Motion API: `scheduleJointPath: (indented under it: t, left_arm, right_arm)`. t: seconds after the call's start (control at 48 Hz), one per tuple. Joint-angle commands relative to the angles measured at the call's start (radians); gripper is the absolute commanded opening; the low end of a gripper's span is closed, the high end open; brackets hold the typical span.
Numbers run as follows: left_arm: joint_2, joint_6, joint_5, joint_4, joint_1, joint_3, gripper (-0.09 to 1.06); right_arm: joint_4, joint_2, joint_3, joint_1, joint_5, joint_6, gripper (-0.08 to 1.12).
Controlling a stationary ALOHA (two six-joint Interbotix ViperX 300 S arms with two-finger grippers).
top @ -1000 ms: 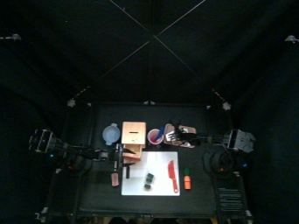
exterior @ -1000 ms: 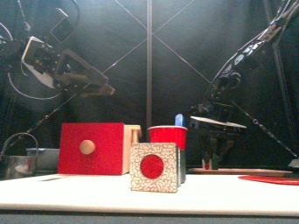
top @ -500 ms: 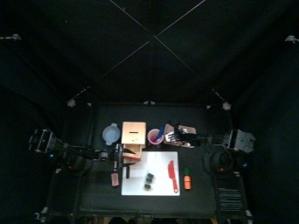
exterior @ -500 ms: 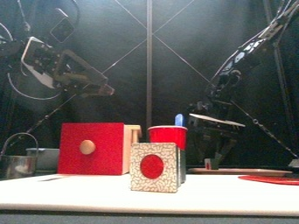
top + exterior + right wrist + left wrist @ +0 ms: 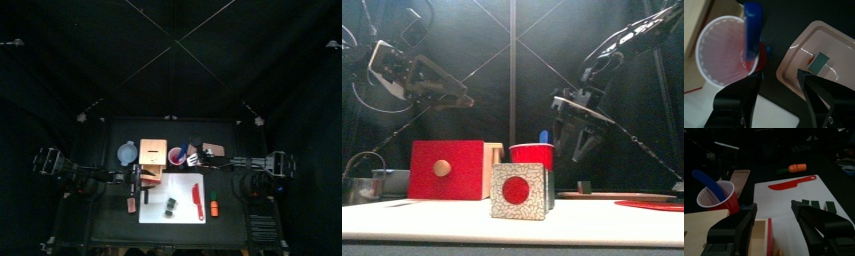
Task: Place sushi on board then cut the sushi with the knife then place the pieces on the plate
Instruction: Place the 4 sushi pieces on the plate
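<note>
The white cutting board [image 5: 182, 190] lies at the table's front. On it are the dark green sushi roll [image 5: 170, 207] and the red knife [image 5: 198, 200]; the roll's blocks [image 5: 817, 206] show beside the red knife [image 5: 791, 183] in the left wrist view. One green sushi piece [image 5: 819, 63] lies on the pink plate [image 5: 832, 44]. My right gripper [image 5: 777, 80] hangs open and empty above the plate's edge, by the red cup [image 5: 725, 49] holding the blue knife [image 5: 753, 25]. My left gripper [image 5: 773, 207] is open over the wooden box [image 5: 152, 151].
The box's red drawer front [image 5: 449, 170] and the roll's end face [image 5: 519, 192] stand near in the front view. A blue-grey bowl [image 5: 127, 152] sits at back left. An orange toy [image 5: 215, 208] lies right of the board, another small toy [image 5: 131, 203] left of it.
My right gripper has risen from the pink plate, leaving a sushi piece on it. The left arm has stayed where it was.
</note>
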Motion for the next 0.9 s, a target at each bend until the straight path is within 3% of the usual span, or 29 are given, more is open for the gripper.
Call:
scheduleJointPath:
  t: [0.021,0.25,0.438,0.667,0.896]
  left_arm:
    - [-0.003,0.0,-0.005,0.0,0.0,-0.032,0.91]
    - [-0.003,-0.002,-0.005,0.0,0.0,-0.044,0.91]
    - [-0.003,-0.003,-0.005,-0.002,0.0,-0.044,0.91]
    - [0.0,0.0,-0.005,-0.015,0.008,-0.055,0.91]
    - [0.018,0.0,-0.005,-0.032,0.008,-0.071,0.91]
  right_arm:
    - [0.032,-0.072,0.008,0.037,0.005,0.002,0.91]
    - [0.057,-0.103,0.04,0.086,0.018,-0.002,0.91]
    - [-0.017,-0.091,0.058,0.207,-0.041,-0.075,0.91]
    - [-0.034,0.017,0.017,0.341,-0.275,-0.227,0.91]
    - [-0.02,0.158,-0.067,0.399,-0.308,-0.244,0.91]
